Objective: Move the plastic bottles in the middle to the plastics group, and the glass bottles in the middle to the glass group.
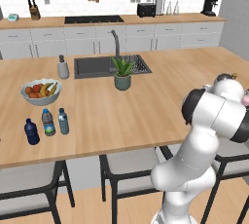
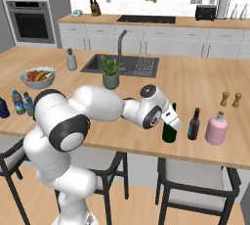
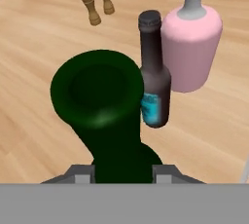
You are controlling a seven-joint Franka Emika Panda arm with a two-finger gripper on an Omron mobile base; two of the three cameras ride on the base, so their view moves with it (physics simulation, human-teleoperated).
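My gripper (image 2: 172, 119) is shut on the body of the tall dark-green glass bottle (image 2: 169, 130), near the counter's front edge. In the hand view a finger (image 3: 80, 173) sits on each side of the green body. Just right of it stands the glass group, a slim dark bottle with a blue label (image 2: 194, 123) (image 3: 154, 84). The two bottles stand close but apart. Far to the left, two clear plastic bottles (image 1: 47, 122) (image 1: 63, 121) stand beside the plastics group, a squat dark-blue bottle (image 1: 31, 131).
A pink stoppered flask (image 2: 216, 128) (image 3: 190, 43) stands right of the dark bottle, with two wooden shakers (image 2: 230, 99) behind. A fruit bowl (image 1: 40, 91), a soap dispenser (image 1: 63, 67), a potted plant (image 1: 122, 74) and the sink (image 1: 97, 66) lie on the island. Stools stand below the front edge.
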